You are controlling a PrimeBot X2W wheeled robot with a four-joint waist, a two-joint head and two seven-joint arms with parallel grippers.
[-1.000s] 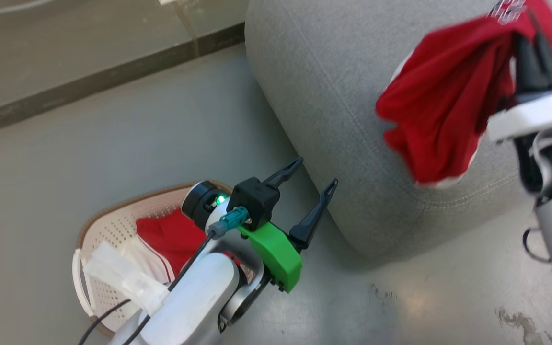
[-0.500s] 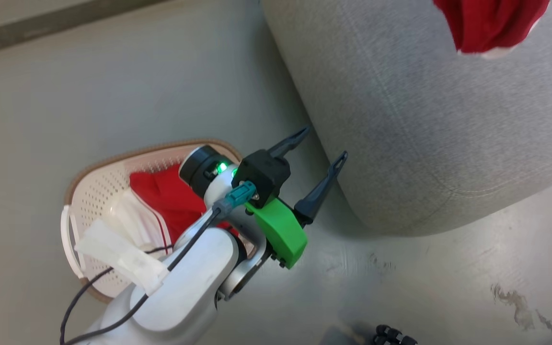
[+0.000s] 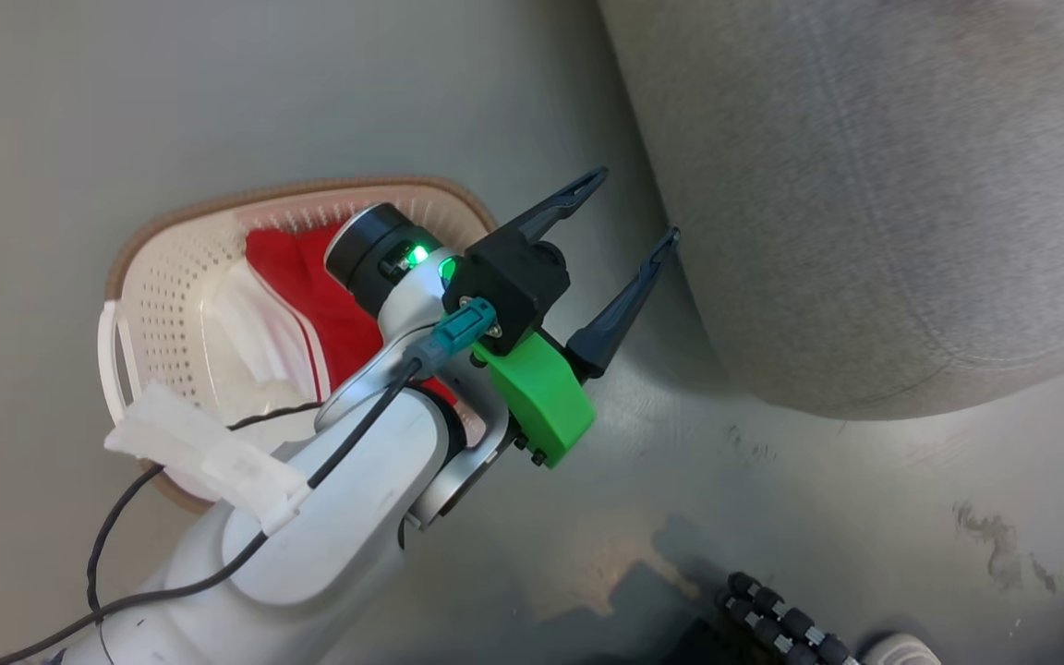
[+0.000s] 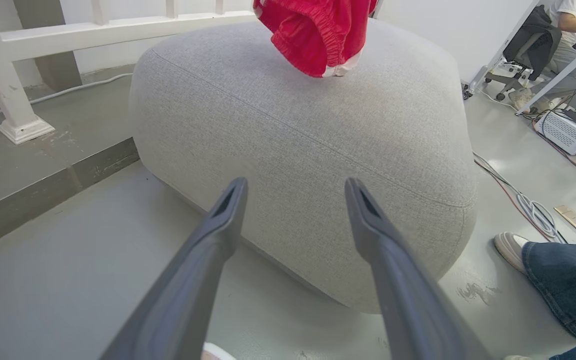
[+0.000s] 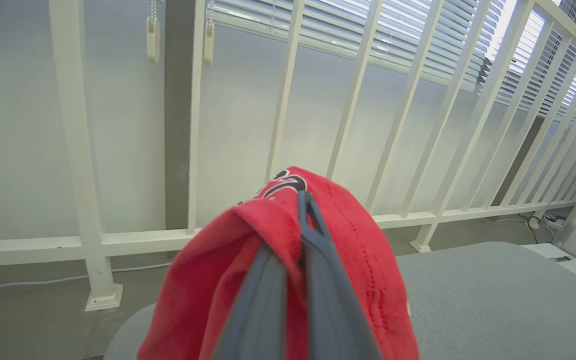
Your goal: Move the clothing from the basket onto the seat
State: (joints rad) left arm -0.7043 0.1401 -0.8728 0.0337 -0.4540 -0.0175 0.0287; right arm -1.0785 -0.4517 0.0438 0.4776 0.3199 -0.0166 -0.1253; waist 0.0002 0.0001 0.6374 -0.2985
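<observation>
Shorts (image 3: 296,277) lie in the basket (image 3: 153,277), red with white stripes, partly hidden under our left arm (image 3: 356,517). The basket stands on the floor (image 3: 79,111) just left of the seat (image 3: 864,185). Our left gripper (image 3: 638,201) hangs over the floor between basket and seat. It is spread wide, holds nothing and points toward the seat's near side. Our right gripper (image 5: 304,200) is clamped tight on the jersey (image 5: 368,260), whose red cloth drapes over it with a dark print at the top. From the left wrist we see the jersey hanging over the far part of the seat; we cannot tell whether its lower edge touches the cushion. A person's shoe (image 4: 510,247) and jeans leg (image 4: 563,280) are by the seat's right side.
</observation>
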